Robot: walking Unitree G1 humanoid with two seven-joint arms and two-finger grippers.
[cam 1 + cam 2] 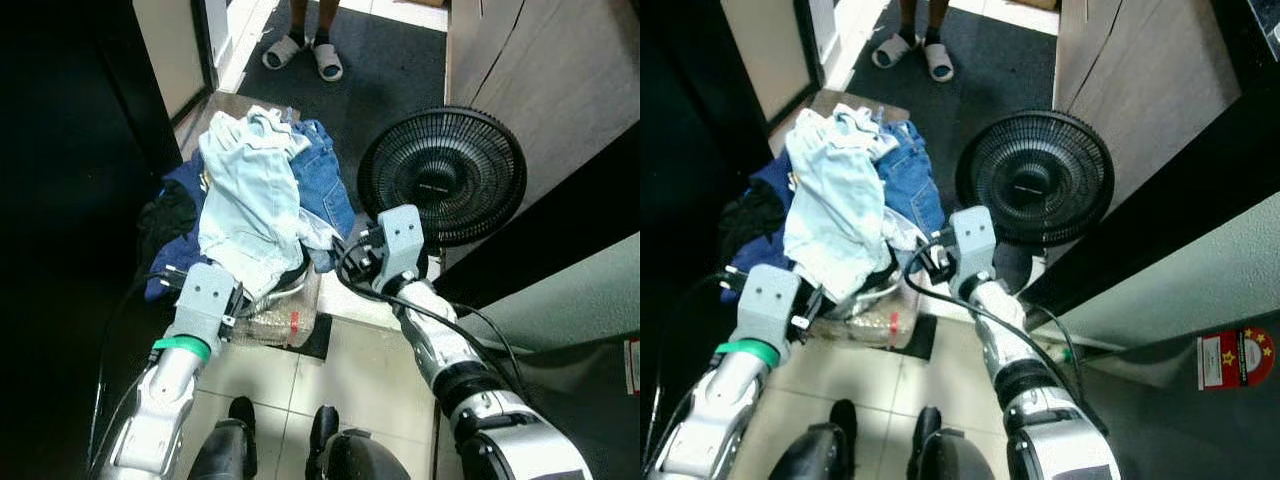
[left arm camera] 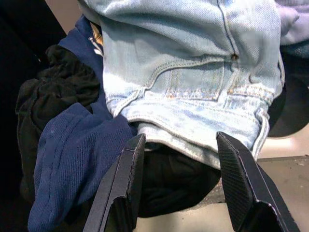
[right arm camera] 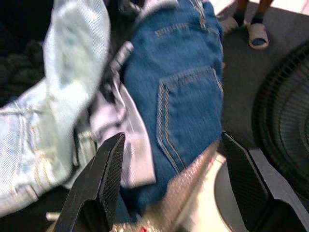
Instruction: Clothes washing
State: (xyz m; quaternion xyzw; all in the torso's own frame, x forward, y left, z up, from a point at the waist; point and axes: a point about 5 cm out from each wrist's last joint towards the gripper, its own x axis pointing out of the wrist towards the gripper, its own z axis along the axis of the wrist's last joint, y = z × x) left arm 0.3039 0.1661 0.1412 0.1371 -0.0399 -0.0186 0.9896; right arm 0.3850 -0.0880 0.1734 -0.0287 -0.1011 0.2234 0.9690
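A heap of clothes lies on a bubble-wrapped box before me: light blue jeans (image 1: 245, 195) on top, darker blue jeans (image 1: 325, 185) on their right, a navy garment (image 2: 63, 159) and a black one (image 2: 58, 92) on the left. My left gripper (image 2: 186, 181) is open just short of the light jeans' waistband (image 2: 193, 118). My right gripper (image 3: 174, 186) is open too, its fingers (image 3: 104, 183) spread before the dark jeans' back pocket (image 3: 186, 113) and a pale lilac cloth (image 3: 133, 145).
A black floor fan (image 1: 442, 175) stands close on the right of the heap, beside my right arm. A person in white slippers (image 1: 305, 55) stands beyond on a dark mat. A wooden wall (image 1: 540, 90) rises at right, dark space at left.
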